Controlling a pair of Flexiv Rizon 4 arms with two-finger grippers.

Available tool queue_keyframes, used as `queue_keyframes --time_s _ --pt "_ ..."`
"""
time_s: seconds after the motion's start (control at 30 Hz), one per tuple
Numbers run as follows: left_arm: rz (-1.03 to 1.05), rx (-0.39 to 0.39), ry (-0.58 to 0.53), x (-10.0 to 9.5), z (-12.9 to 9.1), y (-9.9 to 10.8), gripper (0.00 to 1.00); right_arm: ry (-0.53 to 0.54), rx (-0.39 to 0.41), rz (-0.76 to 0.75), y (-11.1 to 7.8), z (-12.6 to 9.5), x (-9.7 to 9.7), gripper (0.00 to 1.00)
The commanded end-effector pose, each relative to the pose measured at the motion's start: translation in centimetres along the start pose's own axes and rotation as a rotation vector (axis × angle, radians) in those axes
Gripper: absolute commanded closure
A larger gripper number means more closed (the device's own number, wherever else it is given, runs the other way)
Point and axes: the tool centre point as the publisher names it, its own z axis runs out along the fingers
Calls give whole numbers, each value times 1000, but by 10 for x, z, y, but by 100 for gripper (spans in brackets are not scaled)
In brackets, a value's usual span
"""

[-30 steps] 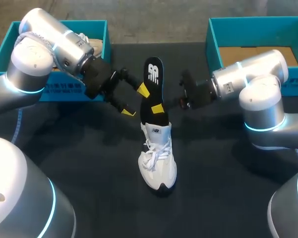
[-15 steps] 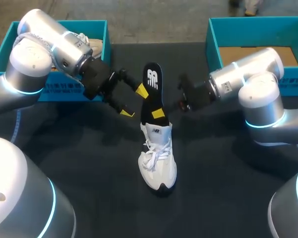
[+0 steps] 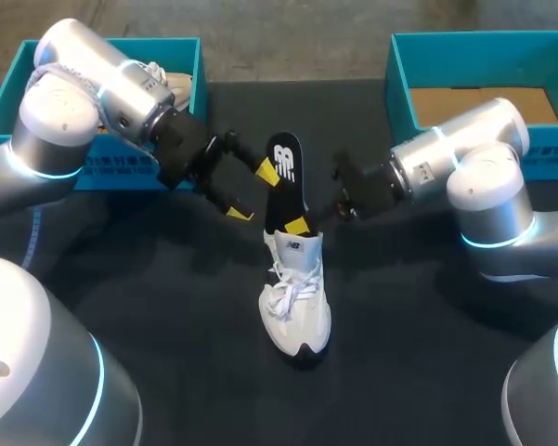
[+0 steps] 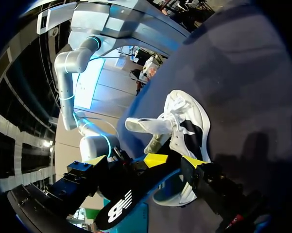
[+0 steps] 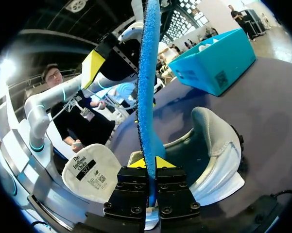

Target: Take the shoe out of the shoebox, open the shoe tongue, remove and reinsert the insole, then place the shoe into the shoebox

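A white shoe (image 3: 295, 297) stands on the dark table, toe toward me. A black insole (image 3: 283, 177) rises upright out of its heel opening. My right gripper (image 3: 300, 226) is shut on the insole's lower end just above the shoe's collar. In the right wrist view the insole's blue edge (image 5: 148, 87) stands between that gripper's (image 5: 151, 162) closed yellow tips, with the shoe's heel cup (image 5: 211, 145) just ahead. My left gripper (image 3: 252, 192) hangs open just left of the insole, its upper fingertip (image 3: 266, 170) close to it. In the left wrist view one fingertip (image 4: 194, 162) shows beside the shoe (image 4: 184, 131).
A teal shoebox (image 3: 188, 48) at the back left holds another light shoe (image 3: 172, 88). A second teal shoebox (image 3: 399, 70) at the back right shows a bare cardboard floor. Dark table lies bare in front of the shoe.
My right gripper has come down and toward the shoe, lowering the insole into the heel opening. The left arm has hardly moved and stays open.
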Motion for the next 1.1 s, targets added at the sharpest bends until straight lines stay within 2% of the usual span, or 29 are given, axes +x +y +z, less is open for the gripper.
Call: queue_keyframes --time_s 0.03,0.07,0.17,0.4,0.63,0.83,0.9,1.1 --pt "1 -3 0 0 1 0 0 -12 -6 -9 0 -1 0 95" --pt "1 -3 0 0 1 0 0 -15 -6 -14 2 -2 0 75" --pt "2 -3 3 0 0 -1 0 -29 -7 -29 9 -5 0 69" --pt "-1 -8 6 1 -1 -2 0 -54 -6 -69 25 -13 -1 72" --pt "-25 -57 26 5 -6 4 0 -41 9 -86 34 -10 -10 76" --pt "-36 -64 31 10 -5 14 0 -34 8 -87 36 -9 -15 88" --pt "-37 -62 33 12 -5 17 0 -30 9 -87 36 -8 -16 98" --pt "-23 -47 45 19 -10 25 0 -15 19 -73 32 -3 -16 100"
